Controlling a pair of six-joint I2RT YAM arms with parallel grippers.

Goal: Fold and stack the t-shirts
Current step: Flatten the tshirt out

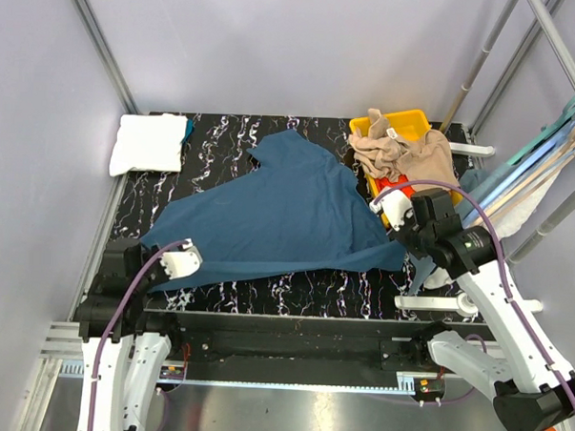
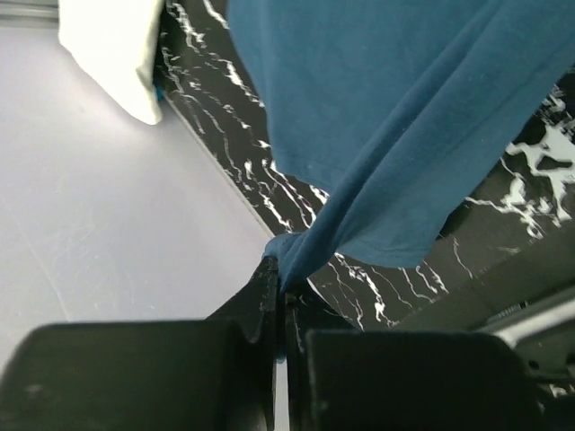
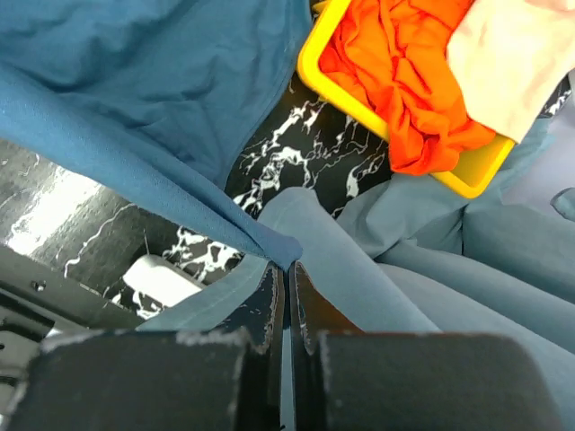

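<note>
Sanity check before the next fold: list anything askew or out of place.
The teal shirt lies crooked, a lopsided triangle rather than flat and square, pinched at its near corners by the left tool and right tool. The tan shirt spills over the rim of the yellow bin.

Yellow bin [image 1: 413, 117] mostly under tees [image 1: 405, 154]
</note>
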